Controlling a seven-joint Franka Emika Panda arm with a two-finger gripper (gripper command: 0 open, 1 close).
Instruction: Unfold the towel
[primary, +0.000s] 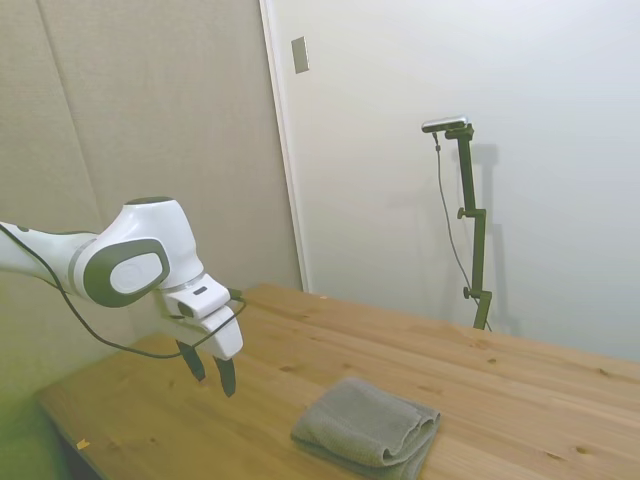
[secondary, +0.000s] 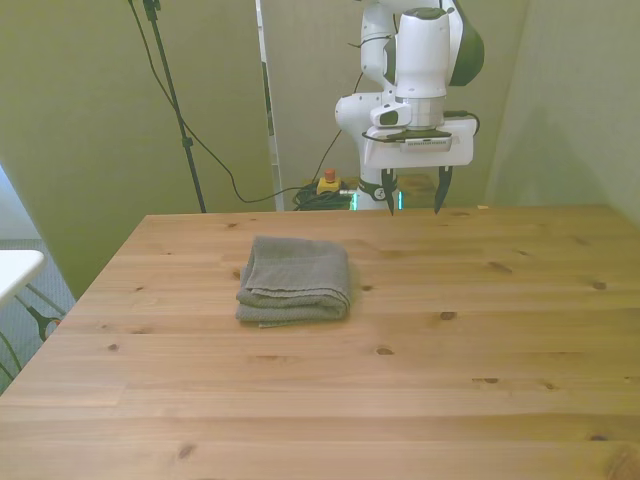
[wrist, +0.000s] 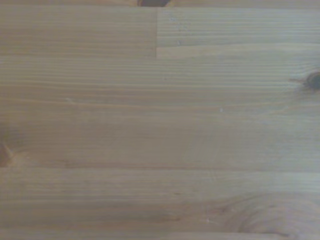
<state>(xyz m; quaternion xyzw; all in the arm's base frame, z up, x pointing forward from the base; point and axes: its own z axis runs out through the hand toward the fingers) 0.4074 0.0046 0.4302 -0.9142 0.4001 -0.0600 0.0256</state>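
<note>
Towel lies folded on the wooden table, a grey bundle of several layers with its stacked edges facing the camera in the front view. It sits toward the front view's left of the table's middle. In the side view the towel rests near the table's near edge, its rounded fold on the picture's right.

Gripper hangs above the table near its far edge, well apart from the towel and off to the front view's right of it. Its two dark fingers point down and are spread wide, with nothing between them. In the side view the gripper hovers over bare wood to the picture's left of the towel, not touching it. The wrist view shows only wood planks with a knot.
</note>
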